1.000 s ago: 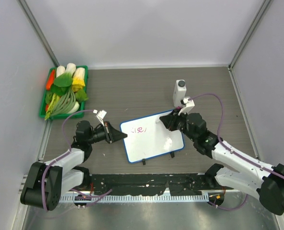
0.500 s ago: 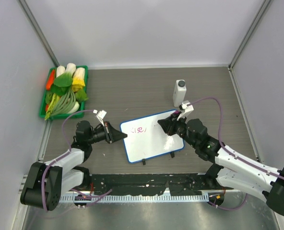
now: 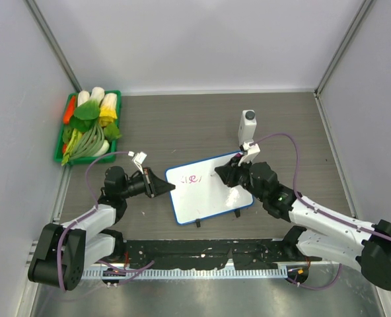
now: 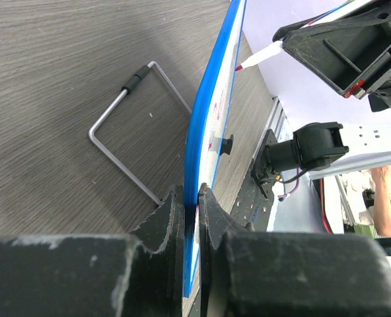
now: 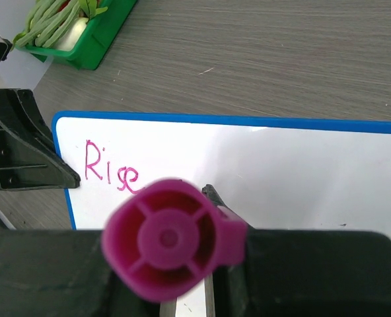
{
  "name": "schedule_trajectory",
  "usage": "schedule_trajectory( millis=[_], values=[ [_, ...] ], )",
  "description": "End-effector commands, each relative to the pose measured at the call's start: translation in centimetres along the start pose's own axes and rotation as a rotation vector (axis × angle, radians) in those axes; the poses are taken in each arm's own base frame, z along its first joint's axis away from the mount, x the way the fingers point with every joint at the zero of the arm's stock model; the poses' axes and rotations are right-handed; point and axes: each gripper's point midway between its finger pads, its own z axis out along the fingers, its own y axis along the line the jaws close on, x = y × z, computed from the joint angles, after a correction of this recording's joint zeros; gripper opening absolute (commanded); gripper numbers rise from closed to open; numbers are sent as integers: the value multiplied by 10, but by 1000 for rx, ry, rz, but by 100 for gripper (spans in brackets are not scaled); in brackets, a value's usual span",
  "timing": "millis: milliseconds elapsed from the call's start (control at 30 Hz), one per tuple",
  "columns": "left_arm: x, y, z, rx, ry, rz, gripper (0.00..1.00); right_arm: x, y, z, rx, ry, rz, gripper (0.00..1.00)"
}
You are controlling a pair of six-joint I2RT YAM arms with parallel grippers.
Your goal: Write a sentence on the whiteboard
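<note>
Left gripper (image 4: 190, 198) is clamped on the whiteboard's (image 3: 212, 198) left rim, mid-table. Right gripper (image 3: 226, 174) grips the pink marker (image 5: 168, 239); tip contact unclear. The sentence (image 5: 111, 170) reads "Rise" and a further stroke. Recommended: firm clamp, light pressure, next word directly right.

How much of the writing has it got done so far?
Done: one pink word, "Rise", and a further stroke are on the whiteboard. In hand: the left end effector clamps the board's blue edge, while the right end effector holds the pink marker at the board. Left: the rest of the sentence; most of the white surface is blank.
</note>
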Motion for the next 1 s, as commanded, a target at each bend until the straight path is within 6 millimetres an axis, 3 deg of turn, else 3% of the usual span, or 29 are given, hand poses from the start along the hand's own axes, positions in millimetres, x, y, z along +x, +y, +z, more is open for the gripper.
schedule_trajectory(
  millis=[0, 233, 967],
  values=[
    [-4, 7, 1, -27, -24, 47, 0, -22, 14, 6, -50, -76, 7, 1],
    [-4, 8, 0, -30, -26, 45, 0, -38, 30, 12, -89, -116, 9, 1],
    [-3, 6, 0, -28, -26, 49, 0, -23, 20, 25, -35, -65, -3, 1]
  ],
)
